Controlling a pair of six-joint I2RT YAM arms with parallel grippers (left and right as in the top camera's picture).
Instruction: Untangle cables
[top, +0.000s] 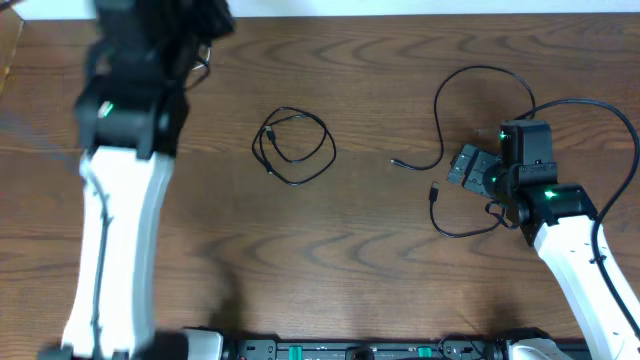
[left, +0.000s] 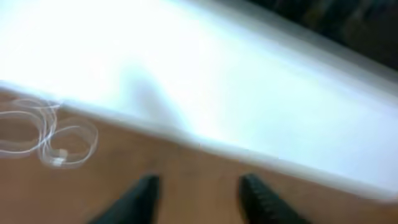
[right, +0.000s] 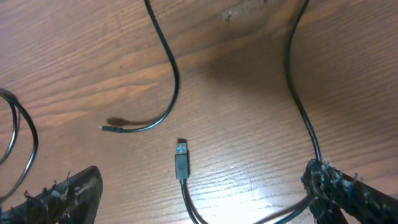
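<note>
Only in left-wrist view — white cable (left: 57, 159)

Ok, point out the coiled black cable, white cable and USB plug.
coiled black cable (top: 265, 145): overhead, the coil's left strands.
white cable (left: 48, 130): left wrist, where the loops cross.
USB plug (right: 181, 165): right wrist, plug body.

No readable text, label, brand, number or sign appears in any view.

Table (top: 360, 265) bears coiled cable (top: 296, 150), loose cable (top: 437, 110), seemingly white cable (left: 46, 134).
</note>
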